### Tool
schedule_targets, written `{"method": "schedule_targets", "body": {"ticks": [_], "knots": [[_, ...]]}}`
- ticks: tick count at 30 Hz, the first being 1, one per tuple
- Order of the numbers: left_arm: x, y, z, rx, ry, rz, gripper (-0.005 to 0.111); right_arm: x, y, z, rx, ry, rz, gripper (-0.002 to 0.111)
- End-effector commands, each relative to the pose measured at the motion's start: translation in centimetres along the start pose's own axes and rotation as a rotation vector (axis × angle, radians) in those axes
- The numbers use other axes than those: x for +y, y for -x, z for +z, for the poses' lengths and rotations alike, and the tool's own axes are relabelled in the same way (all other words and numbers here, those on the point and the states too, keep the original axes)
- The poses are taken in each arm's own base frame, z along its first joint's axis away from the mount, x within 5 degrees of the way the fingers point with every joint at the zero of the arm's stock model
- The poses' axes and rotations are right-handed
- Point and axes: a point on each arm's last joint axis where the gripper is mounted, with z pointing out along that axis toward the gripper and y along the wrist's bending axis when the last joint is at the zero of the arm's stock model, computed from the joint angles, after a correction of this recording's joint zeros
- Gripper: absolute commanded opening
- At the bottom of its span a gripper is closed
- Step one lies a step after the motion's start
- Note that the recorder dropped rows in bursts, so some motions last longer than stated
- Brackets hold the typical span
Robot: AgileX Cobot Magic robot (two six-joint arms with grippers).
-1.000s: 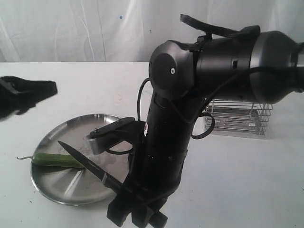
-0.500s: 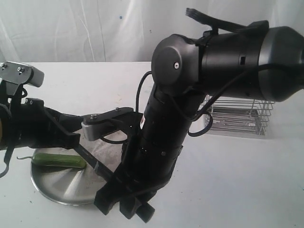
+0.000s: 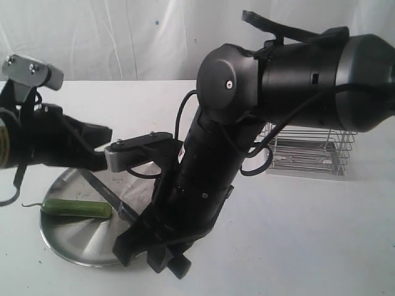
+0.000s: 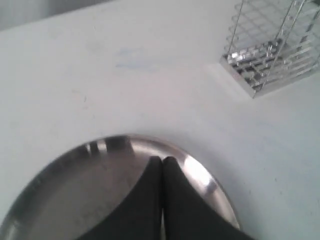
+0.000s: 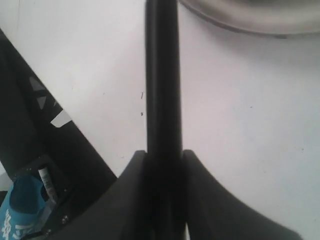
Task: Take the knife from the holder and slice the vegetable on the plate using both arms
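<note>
The green vegetable (image 3: 77, 208) lies across the near left part of the steel plate (image 3: 68, 243), stem to the left. My right gripper (image 3: 151, 250) (image 5: 164, 152) is shut on the black handle of the knife (image 5: 162, 75). The dark blade (image 3: 102, 190) slants up over the plate, just behind the vegetable. My left gripper (image 3: 99, 149) (image 4: 162, 160) hovers over the plate's (image 4: 60, 200) far side, fingers pressed together with nothing between them. The wire holder (image 3: 308, 154) (image 4: 270, 45) stands at the right, behind the right arm.
The bulky right arm (image 3: 278, 80) fills the middle of the exterior view and hides part of the holder. Its wrist camera block (image 3: 126, 155) sits close to the left gripper's tips. White table (image 3: 321, 234) lies right of the plate.
The left arm swung in from the far left over the plate, then lifted slightly. The right gripper carried the knife leftward, so the blade now sits partly behind the left gripper.
</note>
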Motion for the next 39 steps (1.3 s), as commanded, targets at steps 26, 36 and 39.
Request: {"method": "schedule_targets", "body": {"ticks": [26, 36, 39], "knots": [[7.8, -3.5, -2.7, 0.122, 0.631, -0.062, 0.0, -8.6, -0.8, -3.8, -0.014, 0.044, 0.269, 0.0], [9.9, -5.7, -2.2, 0.357, 0.572, 0.306, 0.0, -8.3, -0.6, -3.8, -0.032, 0.078, 0.262, 0.0], [9.9, -7.5, -2.1, 0.518, 0.497, 0.615, 0.0, -8.3, -0.4, -3.8, -0.045, 0.073, 0.263, 0.0]]}}
